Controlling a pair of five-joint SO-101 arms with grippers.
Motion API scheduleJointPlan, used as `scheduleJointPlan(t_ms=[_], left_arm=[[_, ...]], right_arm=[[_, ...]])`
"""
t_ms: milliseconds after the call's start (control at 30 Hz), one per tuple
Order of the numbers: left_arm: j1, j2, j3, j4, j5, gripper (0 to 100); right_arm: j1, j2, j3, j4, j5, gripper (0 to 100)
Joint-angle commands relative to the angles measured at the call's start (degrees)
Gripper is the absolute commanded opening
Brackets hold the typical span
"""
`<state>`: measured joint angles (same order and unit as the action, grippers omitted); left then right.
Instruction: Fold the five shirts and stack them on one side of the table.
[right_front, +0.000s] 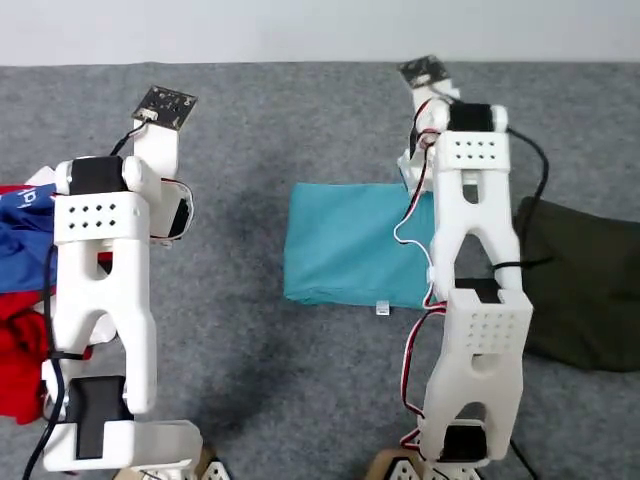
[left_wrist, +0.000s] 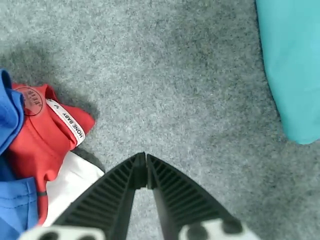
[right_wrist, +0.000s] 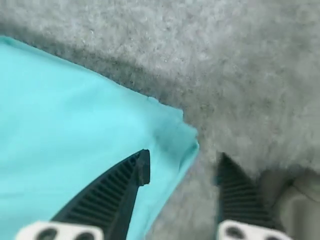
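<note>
- The teal shirt lies folded into a rectangle in the middle of the grey-covered table, between the two arms. A small white tag pokes out at its near edge.
- The right wrist view shows what the high view hides under the arm. One corner of the teal shirt sits between the fingers of the right gripper. The fingers are spread wide, one finger over the cloth and the other over bare grey covering. They are not closed on anything.
- The left wrist view shows the left gripper with its fingers pressed together at the tips and nothing between them. It sits over bare covering, with the edge of the teal shirt off to one side.
- That view also separates the heap that the left arm partly covers in the high view. It shows a red shirt with a collar label, a blue shirt lying partly on it, and a white garment next to the red one.
- In the high view the heap lies crumpled at the table's left edge.
- A dark olive shirt lies flat at the right side, just beside the teal one and partly behind the right arm.
- Count: five garments, one each of teal, dark olive, red, blue and white. There are two arms and two grippers.
</note>
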<state>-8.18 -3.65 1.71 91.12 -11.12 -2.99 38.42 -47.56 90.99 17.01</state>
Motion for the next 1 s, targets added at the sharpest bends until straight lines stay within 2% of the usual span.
scheduleJointPlan(t_ms=[0, 100, 233, 333, 467, 600, 700, 800, 967], left_arm=[[0.2, -2.5, 0.0, -0.4, -0.4, 0], [0.0, -2.6, -0.5, 1.4, -0.4, 0], [-0.4, -3.9, -2.6, 5.5, 0.5, 0], [-1.6, -9.5, -2.8, 6.1, 1.9, 0], [-1.7, -16.7, -2.7, 6.1, 1.9, 0], [-1.9, -21.4, -2.7, 6.4, 1.9, 0], [-2.8, -23.8, -2.8, 7.9, 1.8, 0], [-3.2, -25.6, -2.3, 8.5, 1.7, 0], [-3.3, -28.8, -1.8, 8.9, 1.6, 0]], right_arm=[[-0.9, -5.6, -5.5, 7.1, -1.2, 23.5], [-0.8, -5.7, -5.4, 12.3, -1.3, 19.8], [0.3, -7.5, -0.3, 12.0, -1.2, 16.6], [0.4, -7.3, 2.1, 10.9, -1.2, 14.5], [0.7, -2.2, 2.1, 0.6, -0.4, 10.6], [2.0, 6.9, 2.0, -13.3, 4.7, 7.1], [2.6, 11.9, 2.0, -18.9, 5.5, 6.7], [2.4, 12.4, 2.0, -18.7, 5.5, 6.8], [2.6, 6.0, -0.2, -12.3, 5.4, 6.9]])
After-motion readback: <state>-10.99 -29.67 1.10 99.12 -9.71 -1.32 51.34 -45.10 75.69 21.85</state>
